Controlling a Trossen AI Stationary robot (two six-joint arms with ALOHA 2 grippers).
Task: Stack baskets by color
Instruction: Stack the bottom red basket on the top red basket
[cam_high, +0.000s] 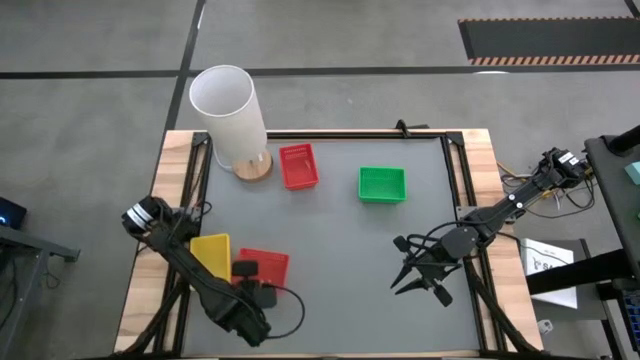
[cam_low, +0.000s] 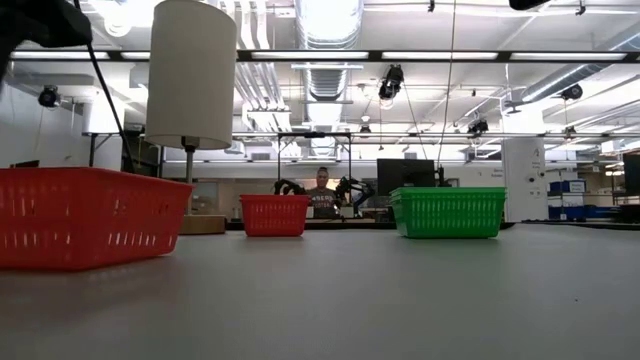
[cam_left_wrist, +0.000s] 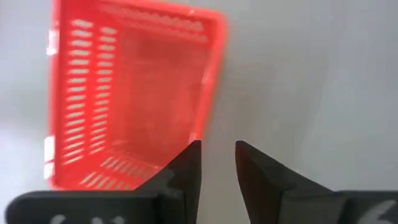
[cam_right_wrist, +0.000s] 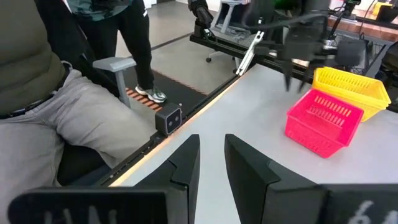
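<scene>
Near the table's front left, a red basket (cam_high: 265, 265) rests on its bottom beside a yellow basket (cam_high: 210, 250). At the far side another red basket (cam_high: 298, 165) and a green basket (cam_high: 382, 184) sit on the table. My left gripper (cam_left_wrist: 217, 165) hangs above the near red basket (cam_left_wrist: 130, 93), pointing down. It is over the rim of one side wall (cam_right_wrist: 323, 102) and clear of it, open by a narrow gap. My right gripper (cam_right_wrist: 211, 162) waits at the front right (cam_high: 412, 278), held level, open, with nothing between its fingers.
A tall white cylinder (cam_high: 228, 110) on a round wooden base stands at the far left corner, close to the far red basket. A person (cam_right_wrist: 56, 93) sits just beyond the table's edge, in the right wrist view. Bare grey table (cam_high: 350, 250) lies between the two arms.
</scene>
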